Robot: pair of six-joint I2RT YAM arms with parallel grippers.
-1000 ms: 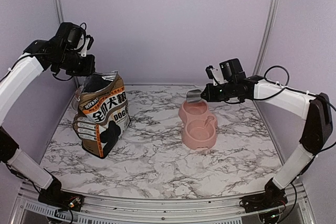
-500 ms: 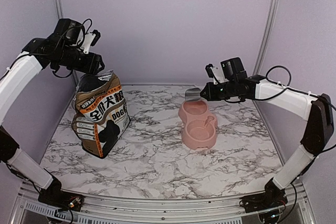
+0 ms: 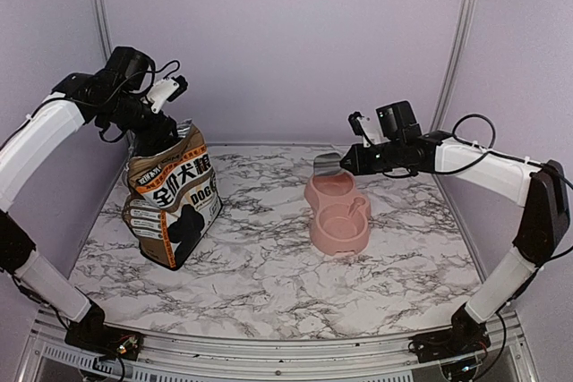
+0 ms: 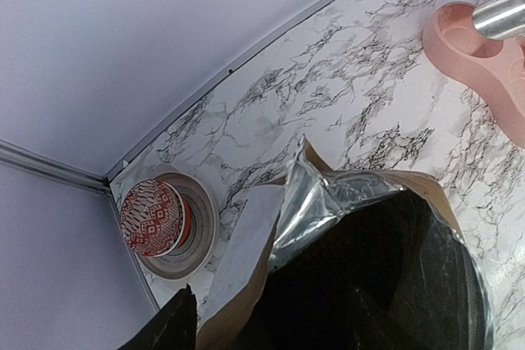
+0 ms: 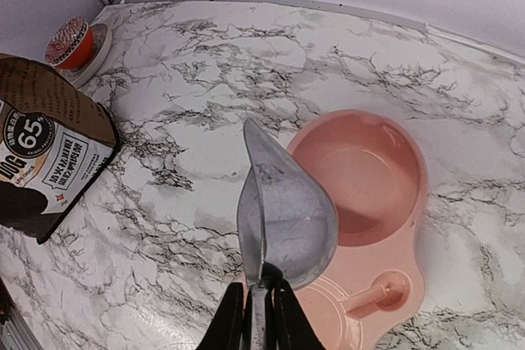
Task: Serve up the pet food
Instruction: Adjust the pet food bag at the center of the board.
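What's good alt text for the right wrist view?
The right gripper holds an empty-looking metal scoop over the marble table, partly in front of a pink double bowl. A dog food bag stands at the left edge; a reddish cup on a dish sits in the far left corner.

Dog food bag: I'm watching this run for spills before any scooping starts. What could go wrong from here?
1. The bag stands upright with the left gripper at its open top; a sideways pull could tip it.
2. The empty scoop in the right gripper must enter that creased mouth beside the left gripper; the arms could collide.
3. The pink bowl sits unheld; the scoop could nudge it.
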